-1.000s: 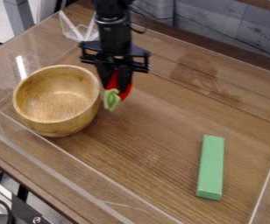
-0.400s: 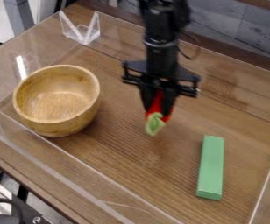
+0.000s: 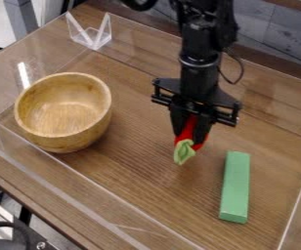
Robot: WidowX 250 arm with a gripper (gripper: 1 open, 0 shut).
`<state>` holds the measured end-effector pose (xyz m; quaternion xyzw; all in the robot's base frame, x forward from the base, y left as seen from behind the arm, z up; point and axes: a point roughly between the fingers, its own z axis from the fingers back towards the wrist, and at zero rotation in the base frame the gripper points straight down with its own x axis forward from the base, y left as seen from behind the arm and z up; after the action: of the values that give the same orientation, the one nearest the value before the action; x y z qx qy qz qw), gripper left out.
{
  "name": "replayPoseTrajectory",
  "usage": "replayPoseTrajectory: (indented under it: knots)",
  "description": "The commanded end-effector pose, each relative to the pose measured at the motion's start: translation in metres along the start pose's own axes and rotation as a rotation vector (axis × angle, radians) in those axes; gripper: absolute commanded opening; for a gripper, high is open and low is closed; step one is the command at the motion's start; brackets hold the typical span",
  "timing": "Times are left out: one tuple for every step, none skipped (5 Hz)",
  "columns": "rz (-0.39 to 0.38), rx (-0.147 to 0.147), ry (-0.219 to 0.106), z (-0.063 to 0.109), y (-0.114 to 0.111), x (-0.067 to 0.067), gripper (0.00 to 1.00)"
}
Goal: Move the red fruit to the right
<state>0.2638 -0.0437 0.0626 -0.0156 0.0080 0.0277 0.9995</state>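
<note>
Wooden table viewed from above at an angle, fenced by a low clear plastic wall. Nearest, toward the right: a long flat green block lying on the wood. Just left of it, and apart from it: a small red fruit with a light green leafy end pointing down, hanging just above the tabletop, pinched between the closed fingers of a black gripper pointing straight down. Farther left, well apart from the fruit: a round wooden bowl, upright. At the far back left: a small clear plastic stand.
</note>
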Motion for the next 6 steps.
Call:
replayPoseTrajectory:
  knots:
    - [-0.056, -0.004, -0.051, 0.012, -0.002, 0.005, 0.00]
    - [-0.094, 0.000, -0.046, 0.010, -0.003, 0.006, 0.00]
    - [-0.135, 0.003, -0.040, 0.007, 0.000, 0.008, 0.00]
    - [-0.172, 0.005, -0.034, 0.004, 0.003, 0.011, 0.00]
    - [-0.202, 0.007, -0.029, 0.001, 0.006, 0.014, 0.00]
    - [-0.151, 0.007, -0.027, 0.011, 0.014, 0.023, 0.00]
